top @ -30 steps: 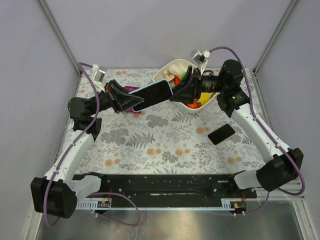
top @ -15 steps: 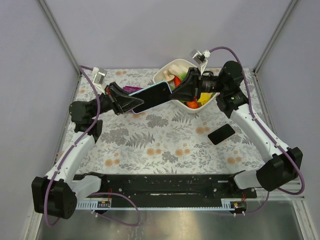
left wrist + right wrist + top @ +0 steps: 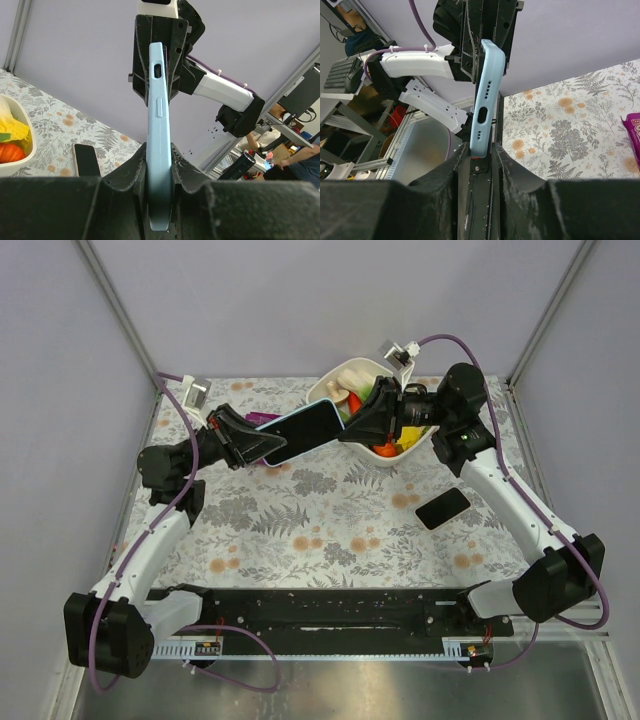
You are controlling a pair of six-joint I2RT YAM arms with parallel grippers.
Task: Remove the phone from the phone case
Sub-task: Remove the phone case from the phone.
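Three views: one overhead, two wrist cameras facing each other.
My top camera looks down from above and behind the arm bases and takes in the whole table (image 3: 330, 530). Each wrist camera looks out along its own fingers, close up on the edge of the phone case (image 3: 300, 432), and faces the opposite arm: left sees the right gripper (image 3: 157, 70), right sees the left gripper (image 3: 487, 60). All three share the case.

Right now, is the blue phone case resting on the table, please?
No, lifted: the left fingers and right fingers clamp opposite ends of the phone case in midair.
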